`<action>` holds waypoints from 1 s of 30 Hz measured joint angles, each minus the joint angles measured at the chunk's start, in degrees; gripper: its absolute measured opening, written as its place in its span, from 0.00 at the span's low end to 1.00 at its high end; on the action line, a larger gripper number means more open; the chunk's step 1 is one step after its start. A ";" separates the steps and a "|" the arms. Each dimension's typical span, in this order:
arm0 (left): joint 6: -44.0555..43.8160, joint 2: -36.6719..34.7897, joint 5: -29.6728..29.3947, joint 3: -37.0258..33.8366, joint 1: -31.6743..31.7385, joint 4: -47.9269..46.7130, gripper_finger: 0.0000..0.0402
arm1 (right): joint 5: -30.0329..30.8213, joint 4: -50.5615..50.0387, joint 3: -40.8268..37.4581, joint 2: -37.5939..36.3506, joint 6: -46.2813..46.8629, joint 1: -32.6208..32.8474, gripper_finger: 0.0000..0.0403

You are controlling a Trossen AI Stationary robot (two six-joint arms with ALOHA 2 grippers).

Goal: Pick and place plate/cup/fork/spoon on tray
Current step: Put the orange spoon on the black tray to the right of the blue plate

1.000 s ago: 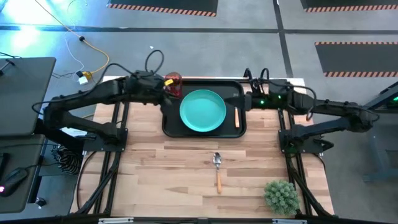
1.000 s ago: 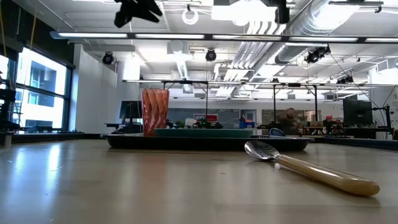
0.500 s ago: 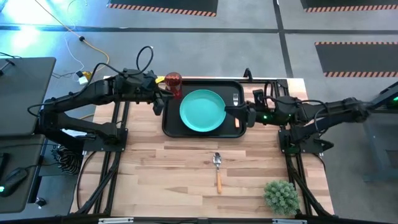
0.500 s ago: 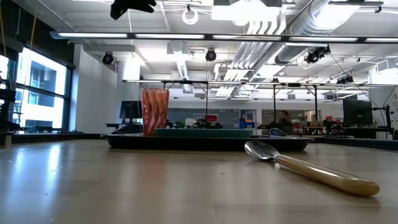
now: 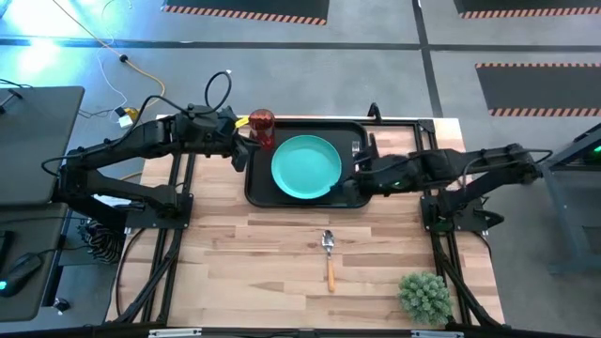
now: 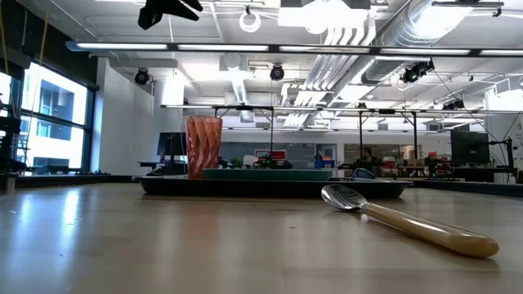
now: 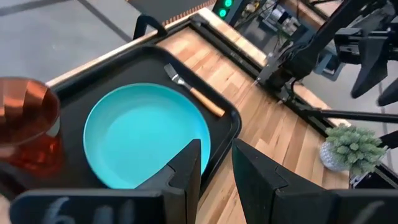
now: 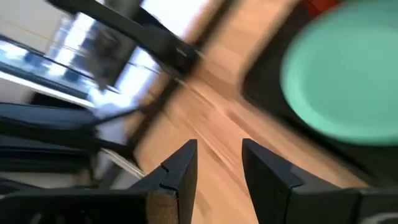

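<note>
The black tray (image 5: 254, 192) lies at the table's far middle. On it lie the turquoise plate (image 5: 306, 167), the red cup (image 5: 262, 127) upright at the far left corner, and the fork (image 7: 194, 93) along the right side. In the high view my right arm hides the fork's handle. The spoon (image 5: 329, 258) lies on the bare wood nearer the front, bowl toward the tray. My left gripper (image 5: 241, 150) hangs open and empty over the tray's left rim, beside the cup. My right gripper (image 5: 355, 178) hangs open and empty over the tray's near right corner.
A small green potted plant (image 5: 424, 296) stands at the near right corner. Dark arm frames run along both table sides. Bare wood lies between the tray and the spoon, and to the spoon's left.
My right gripper has swung from the tray's far right side toward the near edge and now hangs over the tray's near right corner. My left gripper has barely moved and still hangs beside the cup. Cup, plate, fork and spoon have stayed put.
</note>
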 joint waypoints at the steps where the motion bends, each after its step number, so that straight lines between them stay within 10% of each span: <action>1: -0.16 0.01 -0.02 0.00 0.00 -0.64 0.20 | -0.44 -1.78 0.31 0.73 1.54 0.00 0.29; 30: 9.18 0.00 0.00 -0.02 0.00 -5.45 0.20 | -11.53 -9.02 0.41 23.64 34.95 10.15 0.29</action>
